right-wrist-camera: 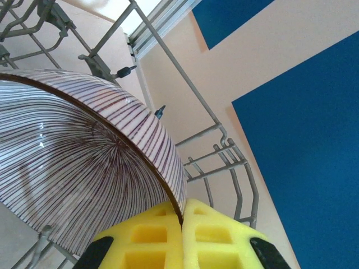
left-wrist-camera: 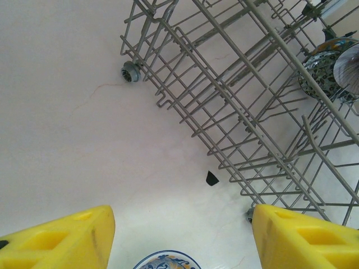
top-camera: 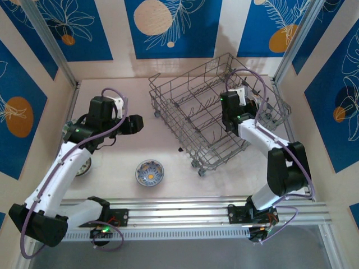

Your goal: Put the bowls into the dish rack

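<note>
On the pale table (top-camera: 112, 162), the right fingers (right-wrist-camera: 219, 238) pinch a striped bowl (right-wrist-camera: 73, 162) inside the dish rack (top-camera: 207, 120); the left fingers (left-wrist-camera: 61, 241) hang spread left of it.

dish rack (top-camera: 213, 120): grey wire. striped bowl (right-wrist-camera: 84, 168): white, fine dark purple radial lines. desk bowl (top-camera: 150, 172): blue-white pattern, orange centre. racked bowl (left-wrist-camera: 317, 67): dark green-white print. jaws: yellow. desk (top-camera: 174, 162): off-white. walls (top-camera: 196, 33): cream, blue panels, white leaf outlines, orange and peach discs.
</note>
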`<state>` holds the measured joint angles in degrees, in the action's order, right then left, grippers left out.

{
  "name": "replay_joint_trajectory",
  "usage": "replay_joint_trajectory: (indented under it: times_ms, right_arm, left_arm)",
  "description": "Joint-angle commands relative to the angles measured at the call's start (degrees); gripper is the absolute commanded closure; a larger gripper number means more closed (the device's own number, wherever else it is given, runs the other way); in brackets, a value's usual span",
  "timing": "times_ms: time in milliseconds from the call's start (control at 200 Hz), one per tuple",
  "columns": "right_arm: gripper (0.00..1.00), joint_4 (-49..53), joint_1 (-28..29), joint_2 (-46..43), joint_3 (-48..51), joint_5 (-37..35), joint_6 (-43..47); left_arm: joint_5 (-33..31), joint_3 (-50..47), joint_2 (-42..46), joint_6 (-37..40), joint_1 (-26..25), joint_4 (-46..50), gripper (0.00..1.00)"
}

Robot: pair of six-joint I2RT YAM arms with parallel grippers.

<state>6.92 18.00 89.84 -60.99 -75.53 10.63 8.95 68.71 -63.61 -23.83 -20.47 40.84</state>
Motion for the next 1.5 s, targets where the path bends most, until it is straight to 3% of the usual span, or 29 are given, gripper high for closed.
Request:
replay_joint_trajectory:
  times_ms: [0,270,790,1065,1266,1386,1406,1496]
  right_arm:
    - [1.00,6.15,0.75,2.35,-3.35,-2.03,-5.82]
    - [1.00,20.06,1.64,7.12,-8.53,-4.90,-16.06]
    - [1.00,13.47,5.59,7.33,-5.89,-2.92,-10.25]
    - [1.00,23.66,6.89,9.87,-8.57,-4.45,-18.96]
    - [0.92,28.48,7.65,11.20,-9.92,-5.02,-23.54]
    - [0.82,33.15,7.75,12.43,-11.64,-5.60,-27.29]
    - [0.75,33.68,7.73,12.67,-11.96,-5.72,-27.67]
    - [0.69,34.96,7.92,13.31,-12.69,-5.94,-28.49]
  left_arm:
    - [1.49,-0.95,1.56,0.72,0.85,-1.20,0.34]
    - [2.04,-1.38,1.76,0.63,1.02,-1.04,0.34]
    - [2.48,-1.46,1.74,0.64,1.22,-1.20,0.34]
    - [2.39,-1.24,2.00,0.90,1.28,-0.76,0.34]
    - [2.65,-1.37,1.99,0.79,1.38,-0.77,0.34]
    - [2.66,-1.38,2.05,0.81,1.40,-0.68,0.34]
    - [2.70,-1.37,2.08,0.81,1.40,-0.67,0.33]
    - [2.74,-1.39,2.04,0.84,1.44,-0.76,0.34]
